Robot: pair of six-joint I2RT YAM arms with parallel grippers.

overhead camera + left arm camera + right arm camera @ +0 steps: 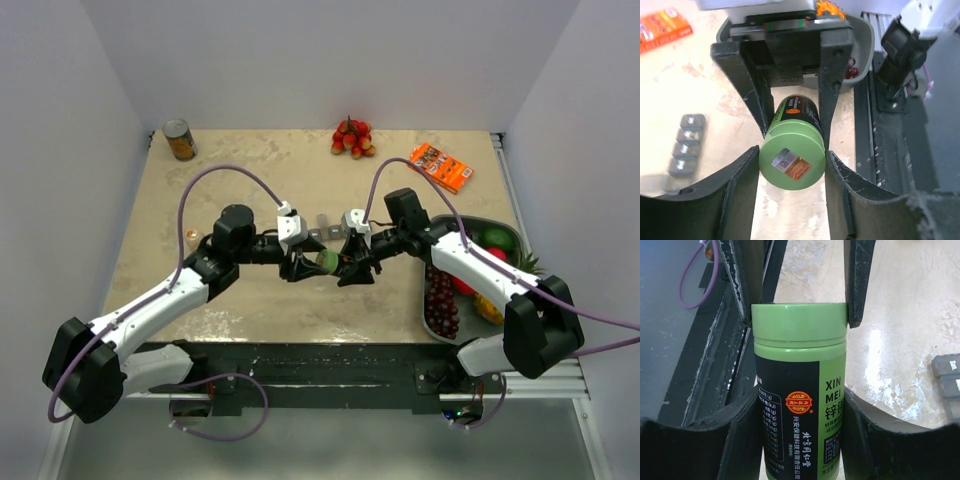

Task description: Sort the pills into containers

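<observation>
A small green bottle (327,262) with a black label hangs above the table's middle between both grippers. My right gripper (800,405) is shut on its labelled body (790,405). My left gripper (792,156) has a finger pressed against each side of the green cap (792,160), whose stickered top faces the left wrist camera. The containers, a dark-grey strip of small lidded compartments (325,230), lie on the table just behind the bottle, also showing as containers (687,142) and containers (947,382). No pills are in view.
An orange-labelled can (180,140) stands at the back left. A cluster of red fruit (352,138) and an orange packet (440,167) lie at the back. A grey tray (455,222) with grapes (441,300) and other fruit sits at the right edge.
</observation>
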